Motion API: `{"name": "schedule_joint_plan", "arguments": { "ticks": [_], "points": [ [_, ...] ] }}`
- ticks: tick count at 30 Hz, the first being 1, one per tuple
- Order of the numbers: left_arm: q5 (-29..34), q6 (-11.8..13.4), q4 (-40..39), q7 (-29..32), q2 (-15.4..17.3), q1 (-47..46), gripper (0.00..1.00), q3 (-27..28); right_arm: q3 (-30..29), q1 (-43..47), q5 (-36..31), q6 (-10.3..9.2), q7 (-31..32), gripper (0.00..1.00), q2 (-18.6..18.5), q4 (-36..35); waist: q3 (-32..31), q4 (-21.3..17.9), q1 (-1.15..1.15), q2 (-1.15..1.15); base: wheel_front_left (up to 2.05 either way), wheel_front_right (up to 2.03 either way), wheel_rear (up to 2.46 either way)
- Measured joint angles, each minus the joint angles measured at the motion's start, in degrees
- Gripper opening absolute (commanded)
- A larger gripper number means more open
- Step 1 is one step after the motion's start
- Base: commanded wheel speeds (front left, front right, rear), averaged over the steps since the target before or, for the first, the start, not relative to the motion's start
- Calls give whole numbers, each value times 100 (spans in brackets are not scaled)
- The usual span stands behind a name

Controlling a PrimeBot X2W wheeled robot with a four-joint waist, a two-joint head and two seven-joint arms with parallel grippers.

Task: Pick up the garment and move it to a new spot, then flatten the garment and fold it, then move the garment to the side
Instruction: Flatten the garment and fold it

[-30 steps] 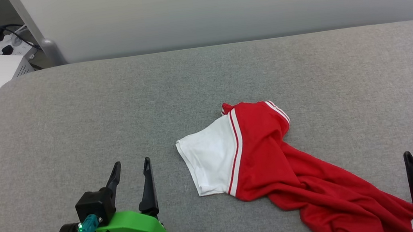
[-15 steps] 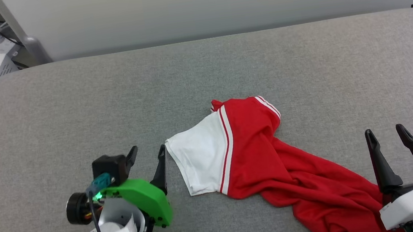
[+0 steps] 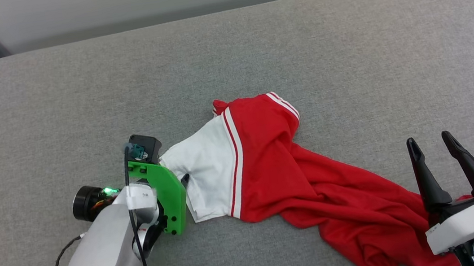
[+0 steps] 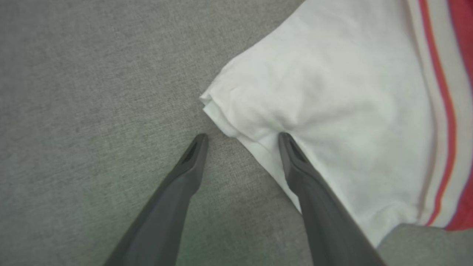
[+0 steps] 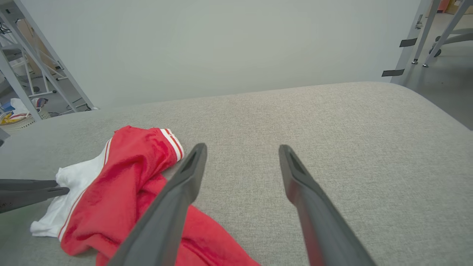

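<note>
- A red jersey-style garment [image 3: 277, 164] lay crumpled on a grey fabric-covered table [image 3: 77, 80], a little right of centre. Its white sleeve [image 3: 205, 173] spread toward the robot's left, and its red body [image 3: 364, 208] trailed in loose folds to the near right edge.
- The left gripper [image 4: 242, 136] was angled down at the sleeve's open hem with its two dark fingers apart. In the left wrist view one fingertip stood over bare table and the other lay on the white cloth, so the hem's doubled corner sat between them. That placement looked chosen to pinch the hem edge, where the fabric was layered and firm.
- Nothing was gripped yet. The cloth dimpled slightly at the fingertip on the sleeve, which suggested light contact.
- The right gripper [image 3: 427, 139] hung over the red tail of the garment at the near right, with its fingers spread wide and empty, pointing away across the table. It seemed placed at the opposite end so both ends could be lifted together.
- No print could be seen. The cloth showed plain red, with red-and-white striped trim [image 3: 236, 160] at the sleeve seam.
- Judging from this, the first step, picking up the garment, was about to start.
</note>
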Motion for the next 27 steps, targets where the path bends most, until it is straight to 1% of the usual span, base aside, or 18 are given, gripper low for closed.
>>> {"name": "schedule_joint_plan", "arguments": {
  "ticks": [2,4,5,6,7,10,12,16,20,23,27],
  "points": [
    [18,-115,192,108,10,-168,100,-81,-4,-36,25,0,-7,100,5,36,67,-67,0,0,0,0,0],
    [27,-170,348,194,12,-305,100,-143,-27,-72,29,0,-25,100,15,64,120,-114,0,0,0,0,0],
    [37,-171,417,245,11,-376,50,-174,-42,-87,31,0,-37,100,20,79,143,-135,0,0,0,0,0],
    [54,-189,472,289,5,-430,21,-204,-51,-89,36,0,-52,100,25,89,158,-148,0,0,0,0,0],
    [55,-201,519,313,-10,-477,0,-237,-57,-89,53,0,-52,100,30,111,171,-159,0,0,0,0,0],
    [58,-269,624,346,-60,-559,0,-330,-69,-89,83,0,-56,100,60,176,156,-156,0,0,0,0,0],
    [60,-270,655,244,-120,-556,0,-346,-69,-90,125,0,-57,100,83,215,120,-134,0,0,0,0,0],
    [104,-130,567,-231,-129,-459,0,-322,-94,-89,182,0,-67,100,114,271,28,-73,0,0,0,0,0],
    [43,124,119,-827,-96,-214,0,-62,-193,-77,220,0,-66,100,125,313,-96,38,0,0,0,0,0],
    [5,345,-386,-1088,0,-15,0,133,-279,-47,249,0,-63,100,140,341,-220,139,0,0,0,0,0],
    [-3,720,-1188,-1251,312,483,0,427,-352,49,280,0,-47,100,162,333,-393,286,0,0,0,0,0]
  ]
}}
